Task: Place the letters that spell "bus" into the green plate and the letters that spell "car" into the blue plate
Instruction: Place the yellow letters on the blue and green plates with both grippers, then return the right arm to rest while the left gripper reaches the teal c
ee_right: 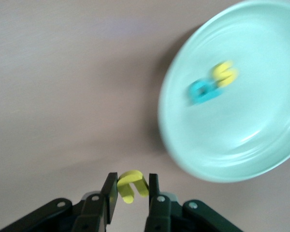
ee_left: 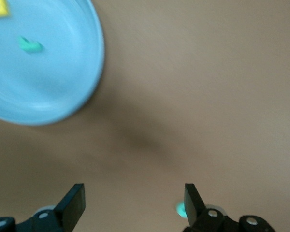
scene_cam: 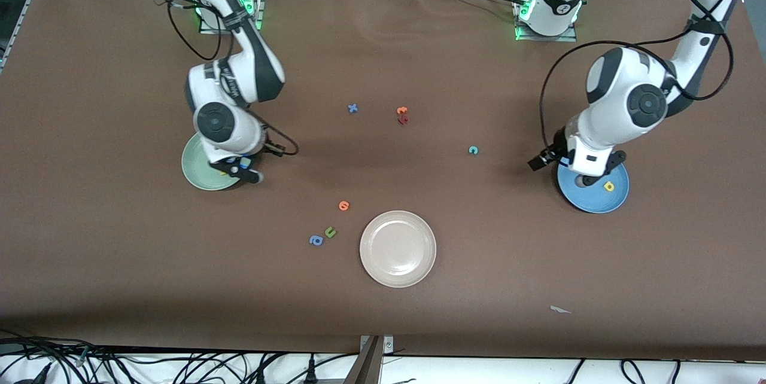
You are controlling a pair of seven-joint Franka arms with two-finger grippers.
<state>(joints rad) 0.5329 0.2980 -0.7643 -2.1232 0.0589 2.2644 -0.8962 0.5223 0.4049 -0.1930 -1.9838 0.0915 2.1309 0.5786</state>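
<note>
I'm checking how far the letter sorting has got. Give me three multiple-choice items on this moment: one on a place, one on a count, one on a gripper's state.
1. Where is the teal c?
A. in the blue plate
B. on the bare table
C. in the beige plate

2. How many letters lie in the green plate?
A. none
B. two
C. four

3. What is the right gripper doing?
A. standing open and empty
B. shut on the yellow u
C. shut on an orange letter

Answers:
1 B: it lies on the table, nearer the left arm's end, outside the blue plate.
2 B: the right wrist view shows a teal b and a yellow s there.
3 B: the yellow u sits pinched between its fingers.
</note>
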